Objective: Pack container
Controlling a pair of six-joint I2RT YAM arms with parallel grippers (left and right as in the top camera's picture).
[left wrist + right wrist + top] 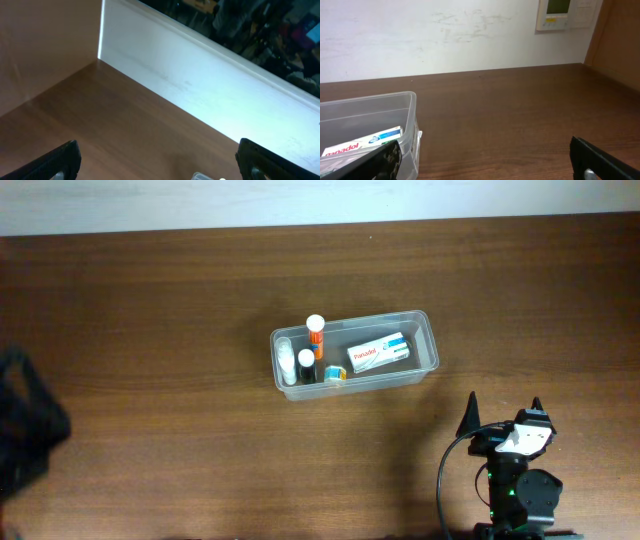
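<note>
- Four small items and a Panadol box lie inside the clear container.
- Right gripper: jaws spread, holding nothing.
- Left gripper: jaws spread, holding nothing.

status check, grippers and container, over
Both grippers open, empty: left gripper, right gripper. Container mid-table, medicine box and bottles inside. Nothing in the way.

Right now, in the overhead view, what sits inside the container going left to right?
Inside the container: white bottle lying at the left end → dark bottle with white cap → small teal-labelled item → white-and-green medicine box. The orange bottle overlaps that run, so I leave it out.
</note>
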